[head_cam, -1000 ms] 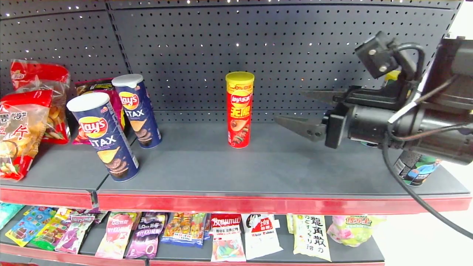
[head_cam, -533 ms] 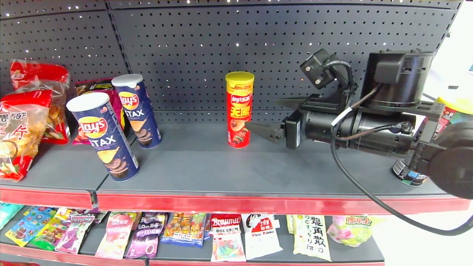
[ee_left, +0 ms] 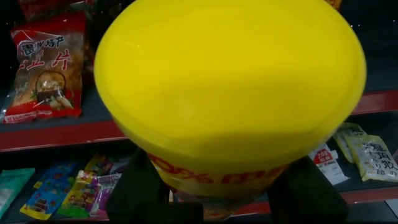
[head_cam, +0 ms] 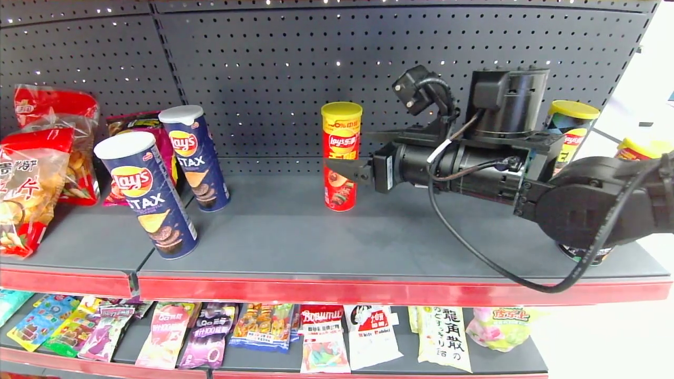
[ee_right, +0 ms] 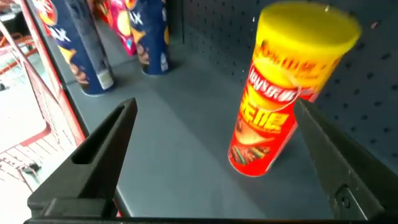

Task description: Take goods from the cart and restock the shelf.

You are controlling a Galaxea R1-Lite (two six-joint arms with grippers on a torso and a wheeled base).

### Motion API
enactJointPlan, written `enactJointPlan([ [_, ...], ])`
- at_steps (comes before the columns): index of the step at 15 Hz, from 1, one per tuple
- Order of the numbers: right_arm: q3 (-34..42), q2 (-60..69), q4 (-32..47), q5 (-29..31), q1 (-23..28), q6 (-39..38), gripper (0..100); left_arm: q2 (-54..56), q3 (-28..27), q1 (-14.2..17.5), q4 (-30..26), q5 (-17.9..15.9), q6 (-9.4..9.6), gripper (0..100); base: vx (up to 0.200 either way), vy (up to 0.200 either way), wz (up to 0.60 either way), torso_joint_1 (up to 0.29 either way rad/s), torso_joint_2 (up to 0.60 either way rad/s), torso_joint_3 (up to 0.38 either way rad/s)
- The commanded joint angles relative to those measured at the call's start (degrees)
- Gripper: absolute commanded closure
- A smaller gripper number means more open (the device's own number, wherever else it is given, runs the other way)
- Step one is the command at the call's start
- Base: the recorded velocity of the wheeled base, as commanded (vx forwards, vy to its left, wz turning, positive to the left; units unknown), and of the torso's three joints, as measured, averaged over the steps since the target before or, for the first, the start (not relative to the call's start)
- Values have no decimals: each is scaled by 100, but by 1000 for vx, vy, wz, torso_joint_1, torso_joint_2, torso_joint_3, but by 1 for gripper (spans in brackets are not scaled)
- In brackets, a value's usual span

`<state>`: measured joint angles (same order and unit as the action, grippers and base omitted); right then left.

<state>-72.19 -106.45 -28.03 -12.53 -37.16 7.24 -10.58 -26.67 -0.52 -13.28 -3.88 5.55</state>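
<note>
My head camera looks forward and slightly down at the shelf [head_cam: 368, 242] from in front, far enough back to take in two levels. My right wrist camera sights along the right claw [ee_right: 214, 107], close to the red can [ee_right: 280, 106]. The head view shares that can and the blue cans [head_cam: 195, 158]. My left wrist camera sits hard against a yellow-lidded can [ee_left: 230, 81], facing the shelves beyond. Its snack bag [ee_left: 46, 68] is in the head view too.

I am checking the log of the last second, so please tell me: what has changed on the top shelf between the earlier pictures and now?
The right gripper moved left along the shelf with its jaws open, and the red can now stands between them, not gripped. The red can, the near blue can and the far blue can stayed in place.
</note>
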Motion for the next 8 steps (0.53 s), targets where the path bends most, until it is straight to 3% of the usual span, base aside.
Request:
enactJointPlan([
  [1, -40, -306, -1, 5, 42, 5, 0, -14, 4, 0, 0, 10, -1, 100, 0, 0, 0, 0, 0, 0],
  [8, -735, -878, -1, 58, 429, 14, 0, -23, -5, 0, 0, 19, -1, 100, 0, 0, 0, 0, 0, 0],
])
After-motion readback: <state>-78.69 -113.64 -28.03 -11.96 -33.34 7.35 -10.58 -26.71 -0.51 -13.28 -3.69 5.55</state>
